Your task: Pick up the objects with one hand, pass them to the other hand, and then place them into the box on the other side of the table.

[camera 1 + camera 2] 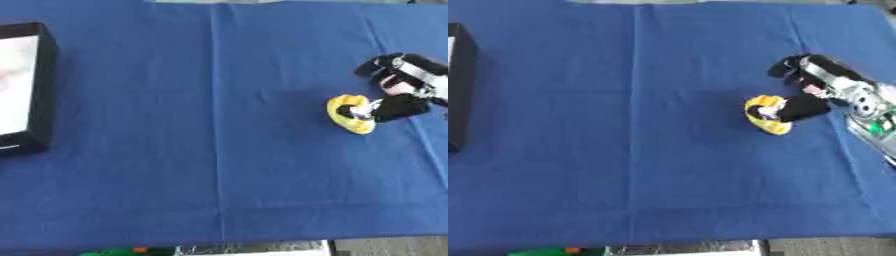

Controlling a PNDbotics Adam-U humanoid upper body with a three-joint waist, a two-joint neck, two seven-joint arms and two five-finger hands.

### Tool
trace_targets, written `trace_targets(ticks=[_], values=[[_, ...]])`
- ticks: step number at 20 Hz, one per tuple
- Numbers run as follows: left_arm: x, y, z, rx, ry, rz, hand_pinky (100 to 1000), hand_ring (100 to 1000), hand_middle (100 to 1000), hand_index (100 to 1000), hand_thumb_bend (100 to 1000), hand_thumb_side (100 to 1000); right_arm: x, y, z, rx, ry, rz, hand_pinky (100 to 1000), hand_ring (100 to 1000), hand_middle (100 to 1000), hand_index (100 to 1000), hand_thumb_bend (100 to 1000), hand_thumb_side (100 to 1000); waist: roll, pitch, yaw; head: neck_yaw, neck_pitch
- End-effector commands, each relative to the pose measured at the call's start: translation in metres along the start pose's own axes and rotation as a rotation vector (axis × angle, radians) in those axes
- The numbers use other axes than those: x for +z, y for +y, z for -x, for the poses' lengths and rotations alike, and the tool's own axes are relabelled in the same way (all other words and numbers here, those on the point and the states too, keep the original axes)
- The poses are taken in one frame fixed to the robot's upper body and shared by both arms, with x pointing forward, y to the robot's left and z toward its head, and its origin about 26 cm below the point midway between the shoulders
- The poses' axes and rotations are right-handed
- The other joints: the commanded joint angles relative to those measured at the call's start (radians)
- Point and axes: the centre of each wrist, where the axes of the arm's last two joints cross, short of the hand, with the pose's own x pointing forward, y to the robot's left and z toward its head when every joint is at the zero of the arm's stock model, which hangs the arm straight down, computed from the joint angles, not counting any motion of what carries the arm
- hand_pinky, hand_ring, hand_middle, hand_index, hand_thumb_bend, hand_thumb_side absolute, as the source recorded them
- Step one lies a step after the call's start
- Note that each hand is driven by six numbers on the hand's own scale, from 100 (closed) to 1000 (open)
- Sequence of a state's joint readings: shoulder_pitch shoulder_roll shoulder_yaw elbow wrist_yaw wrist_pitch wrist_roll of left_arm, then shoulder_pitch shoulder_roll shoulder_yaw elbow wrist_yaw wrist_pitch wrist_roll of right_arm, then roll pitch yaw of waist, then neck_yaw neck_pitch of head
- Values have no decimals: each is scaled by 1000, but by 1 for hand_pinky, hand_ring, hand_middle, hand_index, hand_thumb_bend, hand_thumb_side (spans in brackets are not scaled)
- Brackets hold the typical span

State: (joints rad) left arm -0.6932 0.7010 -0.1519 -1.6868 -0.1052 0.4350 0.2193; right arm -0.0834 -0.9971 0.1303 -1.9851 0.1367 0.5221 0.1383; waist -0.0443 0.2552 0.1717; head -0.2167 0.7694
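Right hand (815, 92) reached in from right edge, fingers spread, one tip at yellow object (350, 114) on blue cloth (219, 150), right of centre. Looked like pickup ahead of handover. Black box (35, 90) sat well apart at left edge, open side up, awaiting drop. Left hand unseen.

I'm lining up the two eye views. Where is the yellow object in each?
Left eye view: yellow object, right of centre, at the right hand.
Right eye view: same object, a little nearer the centre, by the same hand.
Shared landmark: the black box at the left edge, cut off more in the right eye view.
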Motion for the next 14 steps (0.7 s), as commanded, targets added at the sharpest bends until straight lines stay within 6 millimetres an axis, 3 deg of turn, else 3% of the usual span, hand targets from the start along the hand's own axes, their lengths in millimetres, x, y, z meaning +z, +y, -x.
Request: trace_targets(ticks=[1,14], values=[[-1,7,-3,-11,-11,-21,703,699,639,763,100,648,3,-6,-2,19,1,29,771,770,764,803,568,359,4,-14,-3,-3,1],[0,6,1,-15,4,-21,702,698,630,757,100,655,6,-1,4,36,45,4,793,784,776,817,570,374,6,-10,-7,-9,1]])
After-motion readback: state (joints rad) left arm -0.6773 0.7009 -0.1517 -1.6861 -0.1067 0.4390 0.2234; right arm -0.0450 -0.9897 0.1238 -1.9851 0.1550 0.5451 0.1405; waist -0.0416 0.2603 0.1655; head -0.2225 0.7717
